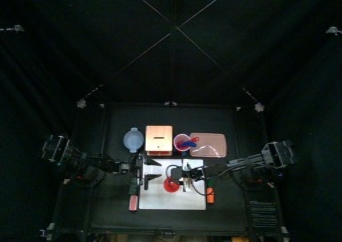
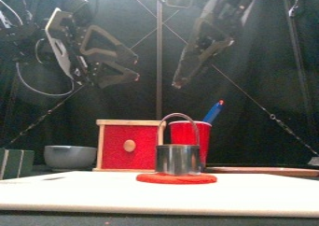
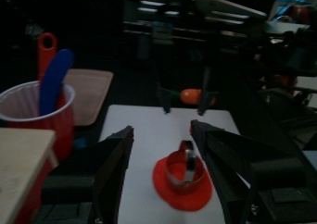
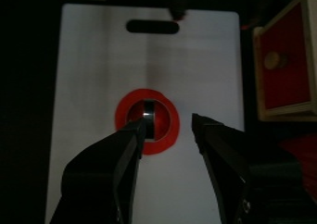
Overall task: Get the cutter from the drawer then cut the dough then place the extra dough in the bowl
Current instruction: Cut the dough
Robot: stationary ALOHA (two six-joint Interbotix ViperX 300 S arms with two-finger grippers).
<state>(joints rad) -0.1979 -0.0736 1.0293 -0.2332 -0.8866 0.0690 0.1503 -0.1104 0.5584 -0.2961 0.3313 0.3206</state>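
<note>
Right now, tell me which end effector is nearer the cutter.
Right. The right end effector hangs directly above the cutter; the left end effector hangs off to its left.

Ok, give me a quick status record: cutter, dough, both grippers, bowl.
cutter: upright on the dough, handle up
dough: red disc, flat on the white board
left gripper: open, above the board, holding nothing
right gripper: open, above the cutter, holding nothing
bowl: left of the wooden box, off the board
</note>
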